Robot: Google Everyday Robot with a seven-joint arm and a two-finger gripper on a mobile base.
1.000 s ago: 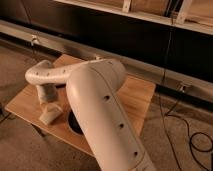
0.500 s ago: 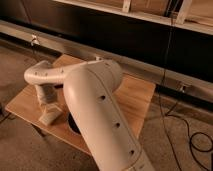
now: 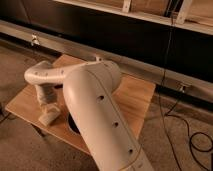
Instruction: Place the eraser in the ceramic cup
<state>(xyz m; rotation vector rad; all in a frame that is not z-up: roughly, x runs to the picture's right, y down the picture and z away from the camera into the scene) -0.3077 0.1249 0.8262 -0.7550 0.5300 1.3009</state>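
Observation:
My gripper point(image 3: 47, 116) hangs at the end of the white arm point(image 3: 95, 115), low over the left part of the wooden table point(image 3: 130, 100). A pale block-like shape sits at its tip; I cannot tell whether it is the eraser or part of the gripper. The ceramic cup point(image 3: 71, 124) shows only as a dark curved patch just right of the gripper, mostly hidden behind the arm. The gripper is beside the cup, not over it.
The table's front edge point(image 3: 30, 119) lies just left of and below the gripper. A dark wall with a metal rail point(image 3: 150, 67) runs behind the table. Cables point(image 3: 192, 132) lie on the floor at the right.

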